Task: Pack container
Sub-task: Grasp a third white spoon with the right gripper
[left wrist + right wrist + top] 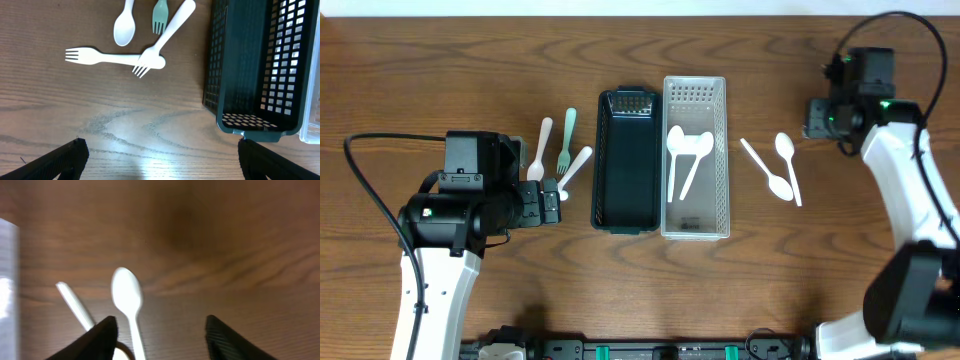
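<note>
Wooden table (pixel 420 60), overhead view.

Dark basket (pixel 625 170), centre of frame. Clear basket (pixel 725 150) just beside it on the right, with two white spoons (pixel 685 150) inside.

Left of the dark basket: one small spoon (pixel 542 150), one green fork (pixel 567 140), and two white forks (pixel 100 56) that cross.

Right of the clear basket: two loose spoons (pixel 786 160).

Left arm rises from the lower left and bends right. Left gripper (pixel 160 160) hangs high just below the forks, fingers spread wide, holding nothing.

Right arm runs up the right edge, with its wrist at upper right. Right gripper (pixel 162 337) sits above the loose spoons, fingers apart and empty.
</note>
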Robot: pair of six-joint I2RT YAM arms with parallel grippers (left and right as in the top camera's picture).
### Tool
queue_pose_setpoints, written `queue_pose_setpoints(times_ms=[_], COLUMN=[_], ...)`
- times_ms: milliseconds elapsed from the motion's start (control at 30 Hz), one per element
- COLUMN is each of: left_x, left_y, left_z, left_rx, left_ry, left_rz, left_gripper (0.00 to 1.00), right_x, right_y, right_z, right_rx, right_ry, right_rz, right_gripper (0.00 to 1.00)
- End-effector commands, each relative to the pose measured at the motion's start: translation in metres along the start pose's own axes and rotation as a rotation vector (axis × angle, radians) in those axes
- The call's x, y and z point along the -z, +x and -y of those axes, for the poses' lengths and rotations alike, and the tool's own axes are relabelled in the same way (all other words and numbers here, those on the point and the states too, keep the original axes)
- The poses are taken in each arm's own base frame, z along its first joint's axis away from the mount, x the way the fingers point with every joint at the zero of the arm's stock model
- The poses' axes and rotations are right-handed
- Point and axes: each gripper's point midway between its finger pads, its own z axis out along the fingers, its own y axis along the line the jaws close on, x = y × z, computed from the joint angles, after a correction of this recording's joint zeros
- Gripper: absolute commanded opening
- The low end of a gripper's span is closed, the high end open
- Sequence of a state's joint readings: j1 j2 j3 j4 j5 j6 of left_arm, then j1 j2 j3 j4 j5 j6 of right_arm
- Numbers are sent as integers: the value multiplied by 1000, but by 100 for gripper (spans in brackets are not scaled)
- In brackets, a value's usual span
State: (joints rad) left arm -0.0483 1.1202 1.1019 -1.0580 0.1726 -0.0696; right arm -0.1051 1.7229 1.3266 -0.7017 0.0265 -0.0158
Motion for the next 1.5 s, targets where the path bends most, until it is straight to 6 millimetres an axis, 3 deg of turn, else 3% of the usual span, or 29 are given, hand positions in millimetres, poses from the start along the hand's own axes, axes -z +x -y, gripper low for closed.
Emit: queue_pose_setpoints(times_ms=[0,233,633,733,900,1233,1367,1467], left_x=[3,3,3,3,3,3,3,3], left_y=[-5,-5,-5,-5,-5,-5,-5,-5], left_z=[-2,-2,-2,-2,-2,-2,-2,-2], left_rx=[-14,-14,-14,-14,-14,-15,-15,-14], left_ry=[-13,-13,-12,-12,-12,-12,-12,-12], left_rz=[14,14,16,16,16,16,16,16], left_gripper=[98,98,98,98,98,98,98,98], right_x=[-30,-68,-95,-95,-96,-98,-81,-49], right_y=[23,59,88,88,91,97,86,62], right_z=[-8,-20,-28,-30,-32,-25,-25,-32], right_rx=[4,70,114,115,107,48,46,25], right_ry=[-102,-142,-134,-132,-110,-41,-45,-78], right_rz=[-103,-257,-366,-369,-379,-410,-383,-317], right_gripper=[54,52,44,44,35,3,1,1])
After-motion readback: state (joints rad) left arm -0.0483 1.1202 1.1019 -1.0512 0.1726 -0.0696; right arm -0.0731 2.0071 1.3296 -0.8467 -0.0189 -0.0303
